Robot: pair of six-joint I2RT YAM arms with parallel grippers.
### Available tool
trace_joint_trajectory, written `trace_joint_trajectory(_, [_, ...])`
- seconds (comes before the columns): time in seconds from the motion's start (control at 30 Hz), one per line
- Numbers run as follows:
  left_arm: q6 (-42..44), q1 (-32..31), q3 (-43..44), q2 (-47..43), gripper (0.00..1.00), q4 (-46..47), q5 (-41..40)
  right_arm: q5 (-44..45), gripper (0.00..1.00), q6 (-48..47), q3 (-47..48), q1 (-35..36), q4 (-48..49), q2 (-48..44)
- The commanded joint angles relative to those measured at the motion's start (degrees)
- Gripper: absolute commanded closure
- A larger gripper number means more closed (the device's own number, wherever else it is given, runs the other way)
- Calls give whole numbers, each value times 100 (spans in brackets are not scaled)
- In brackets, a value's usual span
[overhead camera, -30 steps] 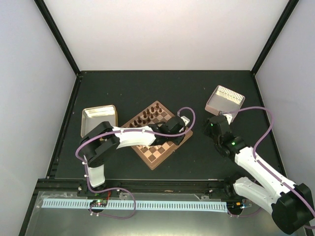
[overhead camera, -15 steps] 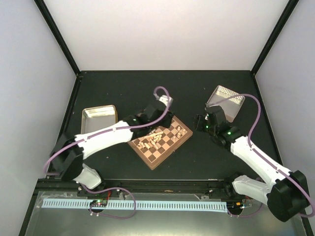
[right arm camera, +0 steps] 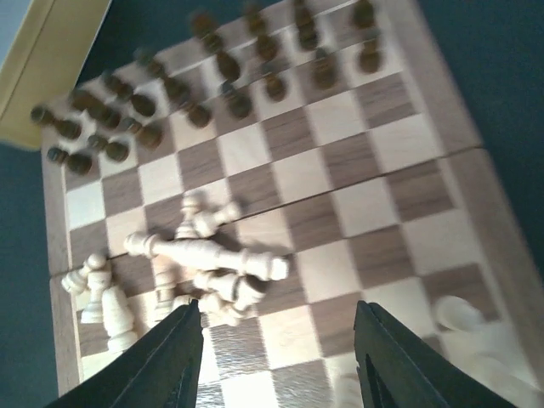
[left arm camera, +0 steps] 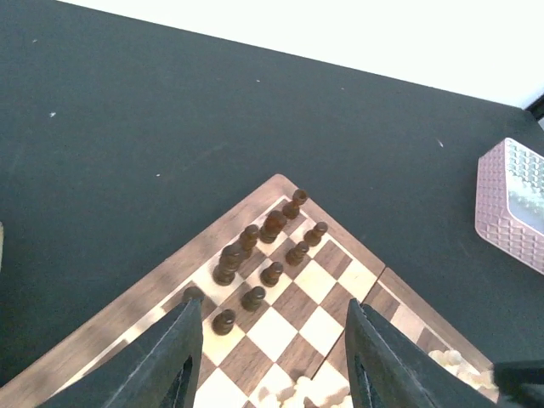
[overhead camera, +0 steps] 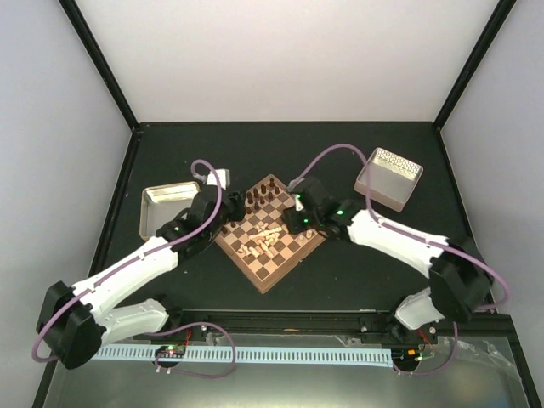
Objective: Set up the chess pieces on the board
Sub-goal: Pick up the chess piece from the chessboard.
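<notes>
The board [overhead camera: 291, 257] lies as a diamond at the table's middle. Several dark brown pieces [overhead camera: 257, 198] stand in two rows at its far corner; they also show in the left wrist view [left arm camera: 263, 251] and the right wrist view [right arm camera: 229, 81]. Pale cream pieces [overhead camera: 263, 240] lie toppled in a heap at mid-board, seen in the right wrist view [right arm camera: 204, 263]. My left gripper [overhead camera: 228, 206] is open and empty over the board's left edge [left arm camera: 127, 310]. My right gripper [overhead camera: 293, 219] is open and empty over the board's right half [right arm camera: 387, 183], beside the heap.
A shallow yellowish metal tray [overhead camera: 170, 204] sits left of the board. A pinkish bin [overhead camera: 388, 177] stands at the back right, also in the left wrist view [left arm camera: 514, 204]. Black frame posts run up both back corners.
My left gripper has pulled back from the board's far side to its left edge. My right gripper has swung left from beside the bin to over the board.
</notes>
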Motion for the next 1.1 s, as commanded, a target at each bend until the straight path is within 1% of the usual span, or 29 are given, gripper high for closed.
trace_joint_trajectory(0.0, [-238,136,-295,-517,51,186,-266,-68,50,-515,571,464,-359,709])
trace_joint_trajectory(0.13, [-297,257,-541,-910,49,144,-375,-89,51,-651,1041,808,-609,1253])
trace_joint_trajectory(0.2, [-307,336,-617,-1050,49,123,-370,-81,55,-633,1140,974,-687,1376])
trace_joint_trajectory(0.27, [-306,416,-664,-1166,48,81,-340,-137,64,-526,1134,1072,-740,1464])
trace_joint_trajectory(0.33, [-298,469,-716,-1255,48,69,-308,-217,68,-467,1109,1186,-806,1544])
trace_joint_trajectory(0.4, [-297,508,-770,-1320,48,82,-264,-168,69,-429,1097,1301,-881,1623])
trace_joint_trajectory(0.6, [-349,576,-899,-1363,48,117,-79,76,66,-328,1184,1456,-1043,1904])
trace_joint_trajectory(0.87, [-368,620,-960,-1369,48,134,33,335,66,-429,1290,1463,-1151,2258])
trace_joint_trajectory(1.0, [-383,629,-988,-1397,48,115,61,395,70,-480,1284,1468,-1158,2354])
trace_joint_trajectory(1.07, [-410,638,-989,-1434,48,75,62,414,74,-573,1277,1467,-1210,2396])
